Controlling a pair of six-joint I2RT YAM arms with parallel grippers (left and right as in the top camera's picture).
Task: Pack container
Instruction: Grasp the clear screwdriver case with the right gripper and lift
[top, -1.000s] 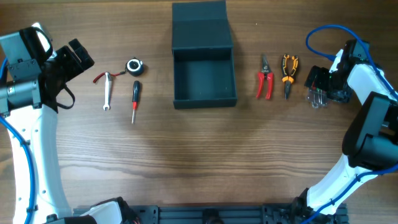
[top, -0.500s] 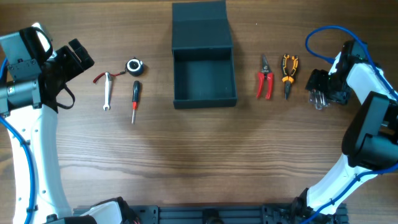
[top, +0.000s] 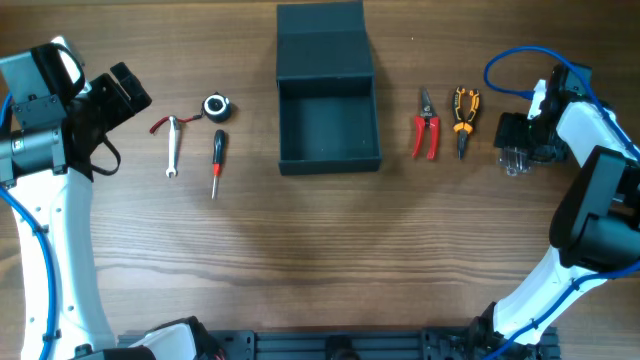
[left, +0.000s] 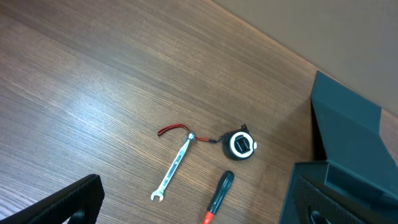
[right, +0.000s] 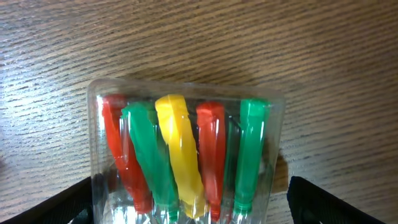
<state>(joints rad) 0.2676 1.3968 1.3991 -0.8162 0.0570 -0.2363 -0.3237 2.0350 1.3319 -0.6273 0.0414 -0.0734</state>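
Note:
The container (top: 329, 165) is a dark teal-black box at the table's back middle, open, with its flap lid (top: 322, 45) lying behind it; it also shows in the left wrist view (left: 348, 137). My right gripper (top: 518, 142) is open and straddles a clear case of coloured screwdrivers (right: 186, 149) on the table, a finger on each side (right: 186, 208). My left gripper (top: 125, 90) is open and empty, raised at the far left (left: 196, 205).
Left of the container lie a wrench (top: 172, 148) with a red cord, a tape measure (top: 216, 107) and a black-and-red screwdriver (top: 217, 160). To its right lie red pliers (top: 426, 128) and orange-black pliers (top: 464, 115).
My right wrist has shifted slightly over the clear case and its blue cable has swung. The left arm and the tools have not moved.

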